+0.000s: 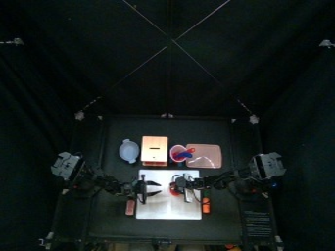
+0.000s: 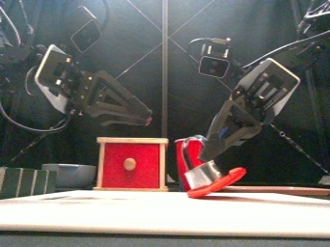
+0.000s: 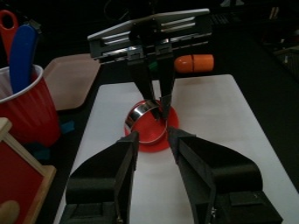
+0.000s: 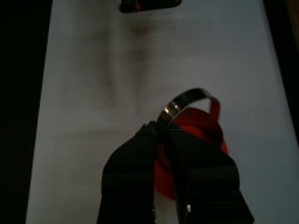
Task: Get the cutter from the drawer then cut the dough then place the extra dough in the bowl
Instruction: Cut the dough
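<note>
Cutter (image 2: pixel 200 177), tilted on the dough (image 2: pixel 223 183), sits pinched in right fingers (image 4: pixel 135 166); left fingers (image 3: pixel 111 171) spread wide.

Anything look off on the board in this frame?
Yes. The dough is not lying flat: it tilts with one edge raised off the board, apparently stuck to the cutter, which the right gripper holds at a slant. The left gripper hovers open nearby.

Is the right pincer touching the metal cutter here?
Touching. The right wrist view shows the right pincer clamped on the cutter at its rim, over the red dough.
</note>
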`<state>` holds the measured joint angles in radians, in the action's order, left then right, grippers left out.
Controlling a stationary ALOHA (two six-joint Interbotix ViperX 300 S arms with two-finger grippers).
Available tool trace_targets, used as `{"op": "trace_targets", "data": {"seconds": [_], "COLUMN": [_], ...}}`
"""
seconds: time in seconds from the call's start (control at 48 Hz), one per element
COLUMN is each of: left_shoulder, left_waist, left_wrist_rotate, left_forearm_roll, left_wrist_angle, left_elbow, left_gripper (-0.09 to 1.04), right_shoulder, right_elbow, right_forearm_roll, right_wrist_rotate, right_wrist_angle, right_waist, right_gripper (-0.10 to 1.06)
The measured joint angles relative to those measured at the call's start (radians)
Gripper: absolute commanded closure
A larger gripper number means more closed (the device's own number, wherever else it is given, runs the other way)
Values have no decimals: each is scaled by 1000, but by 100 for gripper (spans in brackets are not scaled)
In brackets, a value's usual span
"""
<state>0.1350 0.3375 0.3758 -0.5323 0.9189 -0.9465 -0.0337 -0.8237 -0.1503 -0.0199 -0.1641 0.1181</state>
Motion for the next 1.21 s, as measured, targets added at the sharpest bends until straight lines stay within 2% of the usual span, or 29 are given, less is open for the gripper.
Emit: {"op": "trace_targets", "data": {"seconds": [0.25,0.688,1.021,1.208], "left_shoulder": [18,17,17,17], "left_waist": [0,0,0,-2], "left_wrist_rotate": [3,3,5,15], "left_forearm_roll": [-2,-2,-2,-2], "left_wrist_angle": [2,2,0,-6], "left_elbow": [14,17,21,20], "left_gripper": [20,20,20,21], "right_shoulder": [0,0,2,34], "right_elbow": [0,23,18,18], "right_forearm_roll": [-3,26,-9,-43], "right_wrist_rotate": [-6,-9,-11,-12], "right_wrist_angle": [17,2,25,132], "right_waist": [-2,2,8,6], "right_gripper": [39,35,24,24]}}
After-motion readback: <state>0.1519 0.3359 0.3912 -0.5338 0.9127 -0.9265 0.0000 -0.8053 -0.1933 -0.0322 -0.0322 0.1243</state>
